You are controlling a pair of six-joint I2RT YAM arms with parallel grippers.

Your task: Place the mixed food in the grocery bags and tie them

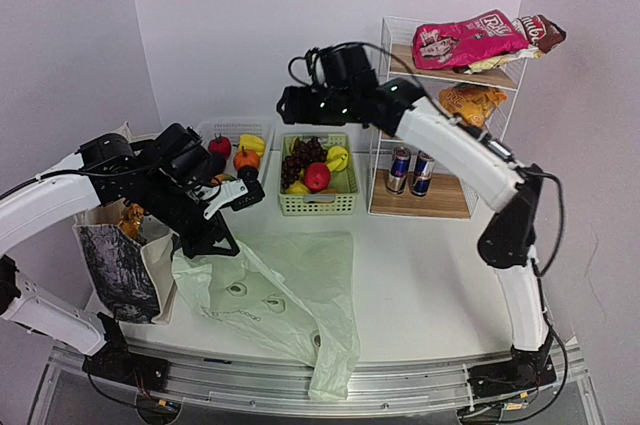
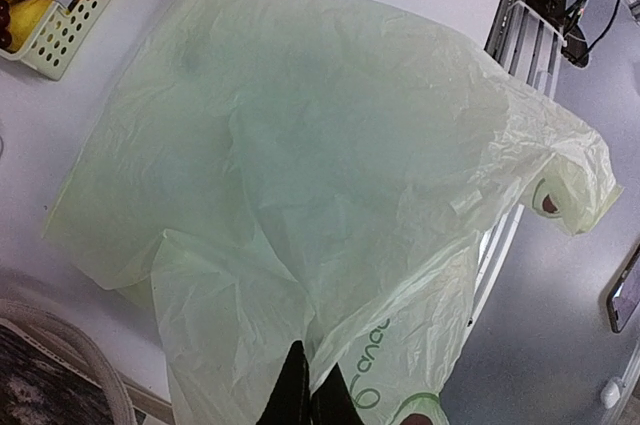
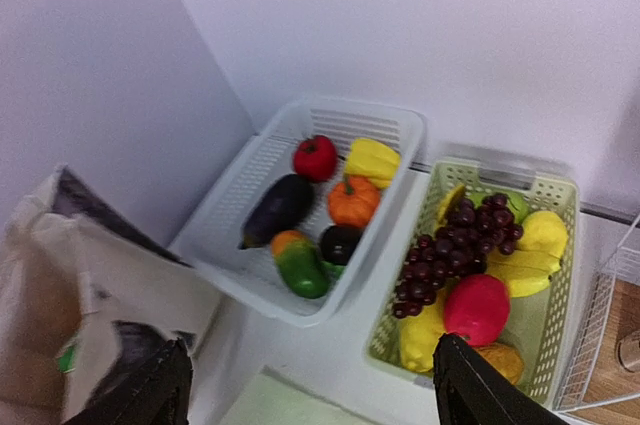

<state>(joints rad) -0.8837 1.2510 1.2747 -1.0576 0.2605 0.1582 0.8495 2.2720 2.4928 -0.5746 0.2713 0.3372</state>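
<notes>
Scanning top view: thin pale-green plastic bag [image 1: 290, 295] lies partly lifted off the table; beige canvas tote [image 1: 115, 265] stands left, something orange inside.
Left wrist: left gripper [image 2: 308, 400] clenched on bag film.
Right wrist: right gripper [image 3: 310, 395] spread, empty, above green slotted basket [image 3: 560, 295] of plastic toy fruit [image 3: 475, 310].
Packing mostly ahead; tying undone.

A white slotted basket [image 3: 340, 123] and a pale green slotted basket [image 1: 318, 203] sit side by side at the back of a white table [image 1: 420, 275], the white one on the left with a narrow gap between them. Both stand close to the plain pale wall [image 1: 250, 25]. Just to the right of the green basket stands a white wire rack [image 1: 398, 33] with wooden shelves [image 1: 448, 200]. A pink snack packet [image 1: 465, 40] lies crumpled on the top shelf. A metal rail [image 1: 420, 377] runs along the table's near edge.
</notes>
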